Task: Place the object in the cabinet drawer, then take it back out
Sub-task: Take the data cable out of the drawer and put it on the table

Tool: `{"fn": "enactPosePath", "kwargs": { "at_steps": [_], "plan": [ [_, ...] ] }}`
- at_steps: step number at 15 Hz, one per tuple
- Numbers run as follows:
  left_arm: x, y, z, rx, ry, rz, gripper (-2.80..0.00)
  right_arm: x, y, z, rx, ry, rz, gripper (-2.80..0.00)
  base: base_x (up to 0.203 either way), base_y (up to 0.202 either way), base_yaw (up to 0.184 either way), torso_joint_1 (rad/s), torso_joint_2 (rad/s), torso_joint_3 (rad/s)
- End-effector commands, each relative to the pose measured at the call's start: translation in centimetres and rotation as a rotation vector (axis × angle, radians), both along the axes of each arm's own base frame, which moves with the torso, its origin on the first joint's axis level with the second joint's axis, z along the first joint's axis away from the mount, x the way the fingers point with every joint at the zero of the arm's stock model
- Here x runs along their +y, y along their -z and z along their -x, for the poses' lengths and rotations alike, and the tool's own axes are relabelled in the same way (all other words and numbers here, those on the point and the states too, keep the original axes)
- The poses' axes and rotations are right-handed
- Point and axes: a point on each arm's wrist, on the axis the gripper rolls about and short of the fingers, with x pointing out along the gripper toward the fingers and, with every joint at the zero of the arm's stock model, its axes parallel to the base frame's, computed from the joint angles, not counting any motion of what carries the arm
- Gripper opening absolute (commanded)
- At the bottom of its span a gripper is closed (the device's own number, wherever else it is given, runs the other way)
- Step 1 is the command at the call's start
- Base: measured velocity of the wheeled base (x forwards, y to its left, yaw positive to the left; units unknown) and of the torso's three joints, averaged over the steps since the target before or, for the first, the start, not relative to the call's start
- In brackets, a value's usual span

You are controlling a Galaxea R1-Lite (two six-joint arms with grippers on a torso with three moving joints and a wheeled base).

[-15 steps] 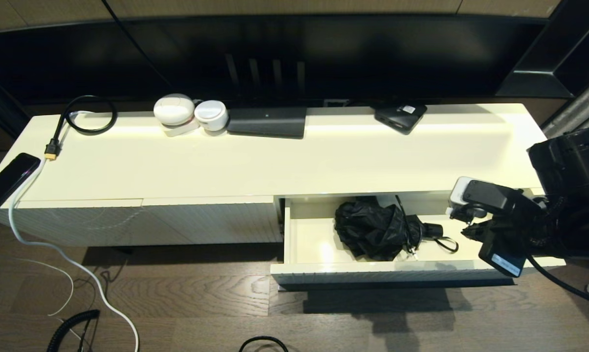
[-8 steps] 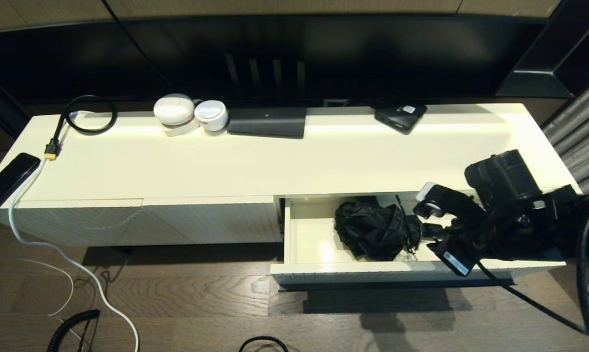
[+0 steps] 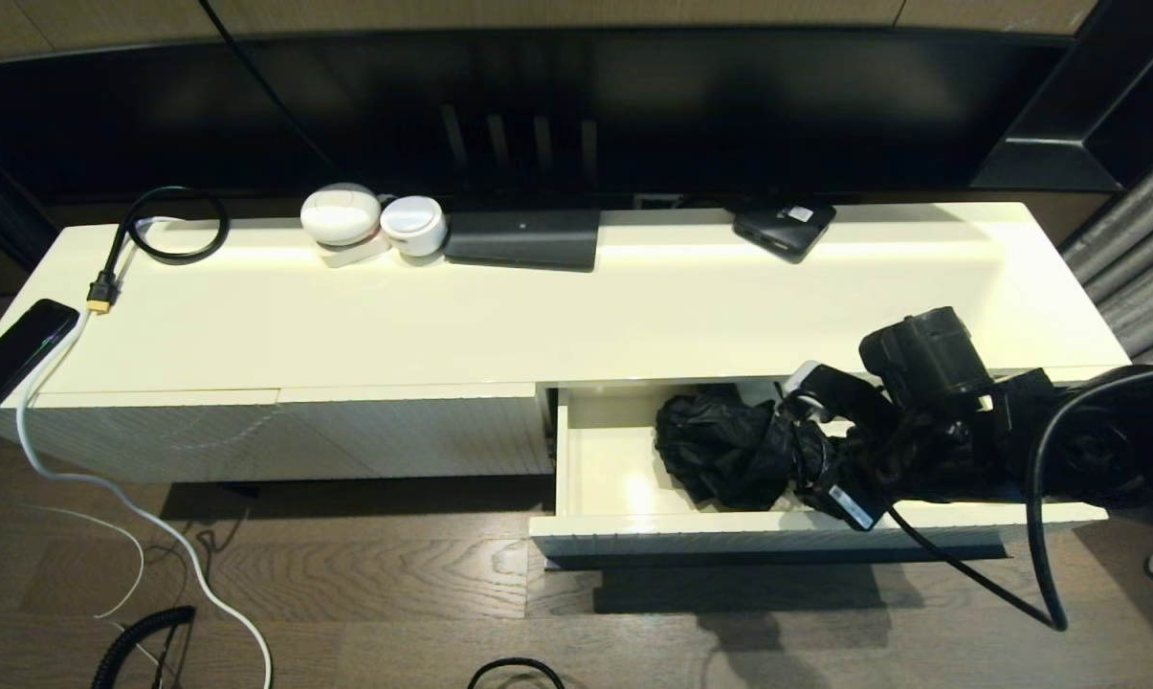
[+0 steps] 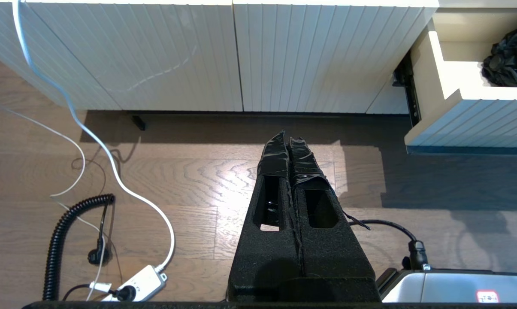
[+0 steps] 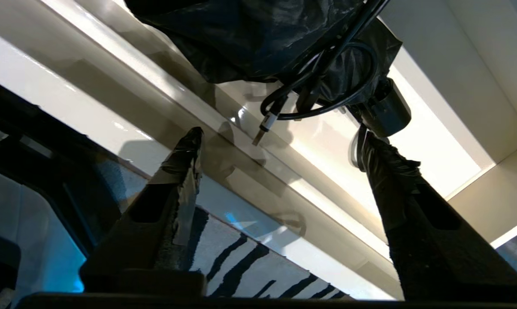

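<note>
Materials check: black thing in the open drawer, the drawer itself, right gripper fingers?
Black object: thin crinkled fabric, slight sheen, creases, black cap at one end; looks like a folded umbrella. Cabinet drawer: smooth glossy cream inside, reflecting light; probably lacquered board, fluted front. Right gripper fingers: black, foam-like, tips wrapped in wrinkled tape. Left gripper hangs over the floor.

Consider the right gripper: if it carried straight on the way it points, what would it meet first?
Probably the folded black umbrella in the cabinet drawer: the right gripper, open, points at its handle end, one finger already close beside it. Depth is unclear.
</note>
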Motion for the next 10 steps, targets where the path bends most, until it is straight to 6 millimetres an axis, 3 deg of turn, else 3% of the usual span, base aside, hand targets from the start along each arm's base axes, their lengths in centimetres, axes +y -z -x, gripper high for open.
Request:
{"fn": "enactPosePath", "kwargs": {
  "at_steps": [1,5,10],
  "plan": [
    [0.0,0.0,0.0,0.000,0.000,0.001,-2.80,-0.6,0.1,-0.4,-0.001,0.020,0.006,0.00,0.000,0.000,0.000,0.000,0.00,0.000],
    [0.0,0.0,0.0,0.001,0.000,0.001,-2.80,-1.7,0.2,-0.9,-0.003,0.065,0.011,0.00,0.000,0.000,0.000,0.000,0.00,0.000],
    [0.0,0.0,0.0,0.000,0.000,0.001,-2.80,-1.5,1.0,-2.2,-0.051,0.091,0.000,0.00,0.000,0.000,0.000,0.000,0.00,0.000]
  ]
}}
